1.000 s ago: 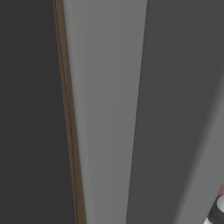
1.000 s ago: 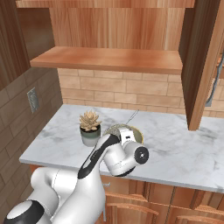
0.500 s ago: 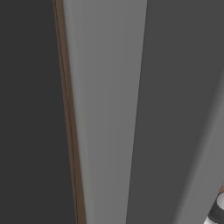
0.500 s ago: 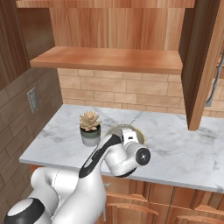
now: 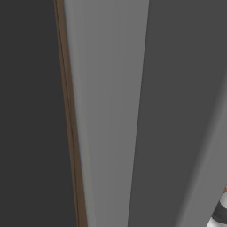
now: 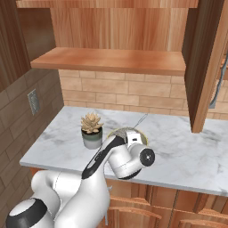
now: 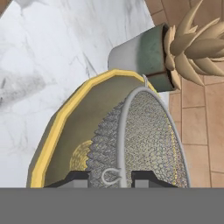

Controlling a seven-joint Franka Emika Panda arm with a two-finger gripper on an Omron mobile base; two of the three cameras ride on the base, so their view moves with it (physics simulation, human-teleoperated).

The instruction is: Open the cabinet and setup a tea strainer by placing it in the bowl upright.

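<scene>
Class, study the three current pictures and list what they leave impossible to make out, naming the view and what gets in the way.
- Left base view: a flat grey panel blocks the counter scene.
- Right base view: most of the bowl is behind the arm's white wrist.
- Hand view: the pincer is cut off by the bottom edge, so whether it grips the tea strainer is unclear.
- Hand view: the strainer's handle is out of frame.
</scene>
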